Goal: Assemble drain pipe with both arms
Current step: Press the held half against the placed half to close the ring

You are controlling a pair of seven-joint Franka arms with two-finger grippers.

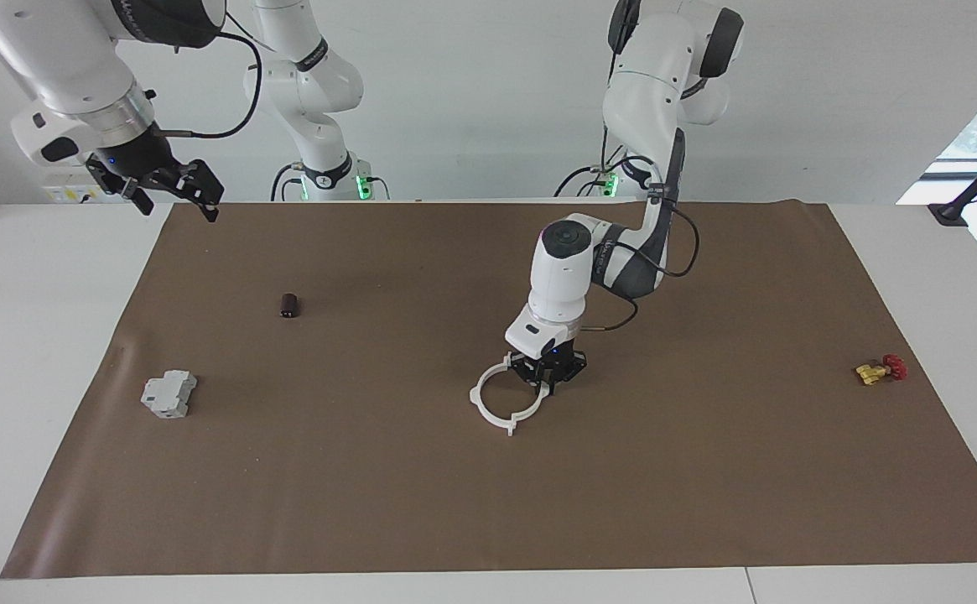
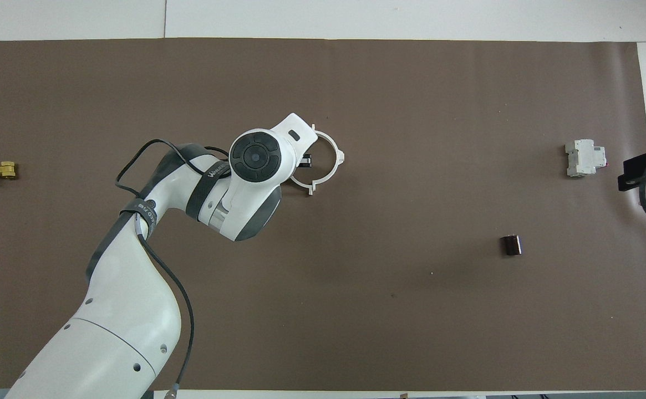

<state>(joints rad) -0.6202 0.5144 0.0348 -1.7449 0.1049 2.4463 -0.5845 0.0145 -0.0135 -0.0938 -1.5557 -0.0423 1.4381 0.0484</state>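
The drain pipe (image 1: 495, 410) is a thin white ring with small tabs, lying on the brown mat near the middle of the table; it also shows in the overhead view (image 2: 331, 145). My left gripper (image 1: 548, 383) is down at the ring's rim on the side toward the left arm's end, shut on the rim, with a white tab showing between the fingers. In the overhead view the left hand (image 2: 295, 160) hides that part of the ring. My right gripper (image 1: 176, 195) is open and empty, waiting raised over the middle of the mat's edge at the right arm's end.
A grey boxy block (image 1: 168, 394) lies toward the right arm's end. A small dark cylinder (image 1: 289, 304) lies nearer to the robots than the block. A yellow-and-red valve (image 1: 880, 369) lies at the left arm's end. The brown mat (image 1: 488, 503) covers most of the table.
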